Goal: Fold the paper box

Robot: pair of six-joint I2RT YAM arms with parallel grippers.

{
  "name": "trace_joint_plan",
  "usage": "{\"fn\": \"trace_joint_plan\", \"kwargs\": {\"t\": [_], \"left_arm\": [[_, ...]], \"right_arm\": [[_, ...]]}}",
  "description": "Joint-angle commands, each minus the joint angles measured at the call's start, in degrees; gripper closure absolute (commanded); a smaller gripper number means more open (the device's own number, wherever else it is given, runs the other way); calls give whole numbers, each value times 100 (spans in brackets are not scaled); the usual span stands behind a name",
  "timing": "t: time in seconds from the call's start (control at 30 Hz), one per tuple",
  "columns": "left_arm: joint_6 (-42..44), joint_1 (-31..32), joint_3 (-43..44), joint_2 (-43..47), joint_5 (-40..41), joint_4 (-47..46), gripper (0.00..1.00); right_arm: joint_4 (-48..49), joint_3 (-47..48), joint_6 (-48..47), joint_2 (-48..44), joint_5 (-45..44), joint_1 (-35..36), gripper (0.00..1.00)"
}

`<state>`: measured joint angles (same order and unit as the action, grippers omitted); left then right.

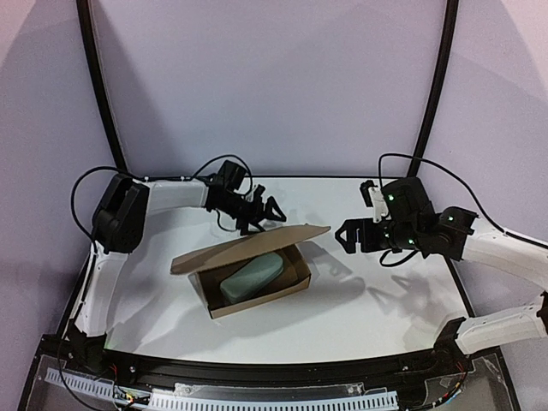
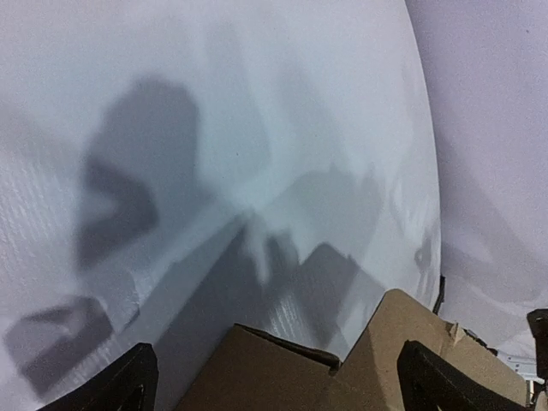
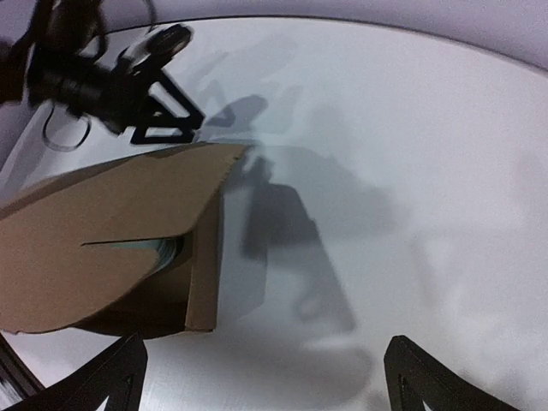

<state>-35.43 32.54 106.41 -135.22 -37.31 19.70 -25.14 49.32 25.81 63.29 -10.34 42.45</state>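
Standing in the middle of the surface (image 1: 385, 291), the paper box (image 1: 248, 247) has its lid half raised. The left gripper (image 1: 267, 216) hangs released behind the lid, probably to press it down. The right gripper (image 1: 345, 235) is released too, well apart.

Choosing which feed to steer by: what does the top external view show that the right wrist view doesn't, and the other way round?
Only top external: the whole paper box from above, with the grey-green case in full view inside, and the right gripper seen from outside, jaws open.
Only right wrist: the box's end wall close up and the dark gap under the raised lid flap.
Both: the box, its lid flap, the left gripper beyond the flap, and the white table.
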Motion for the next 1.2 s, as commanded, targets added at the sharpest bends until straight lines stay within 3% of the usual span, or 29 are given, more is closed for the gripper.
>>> {"fn": "trace_joint_plan", "kwargs": {"t": [0.0, 0.1, 0.23, 0.33, 0.5, 0.67, 0.8, 1.0, 1.17], "left_arm": [[982, -472, 1424, 179, 826, 1926, 0], [1163, -786, 2224, 475, 1577, 2878, 0], [1748, -910, 2058, 1599, 2970, 3711, 0], [1858, -908, 1023, 2752, 4175, 3711, 0], [1338, -907, -2283, 5803, 5335, 2848, 0], [13, -907, -4706, 8342, 5788, 3058, 0], [-675, -905, -5800, 9755, 5582, 3606, 0], [-1592, -907, -6365, 10567, 4901, 3466, 0], [-1938, -907, -6677, 10436, 5146, 3497, 0]], "right_arm": [[593, 40, -2507, -236, 819, -44, 2], [293, 155, -4081, -180, 1528, -51, 2], [-83, 249, -5129, -106, 1589, -84, 2], [823, -256, -6328, -302, 1763, -116, 2], [937, -88, -6835, -6, 3073, -895, 2], [779, 408, -7136, 1052, 3829, -1273, 3], [1360, 685, -7155, 1840, 4362, -1371, 6], [2005, 1282, -6981, 2789, 4472, -1415, 11], [1868, 1795, -6776, 3356, 4955, -1415, 22]]}}
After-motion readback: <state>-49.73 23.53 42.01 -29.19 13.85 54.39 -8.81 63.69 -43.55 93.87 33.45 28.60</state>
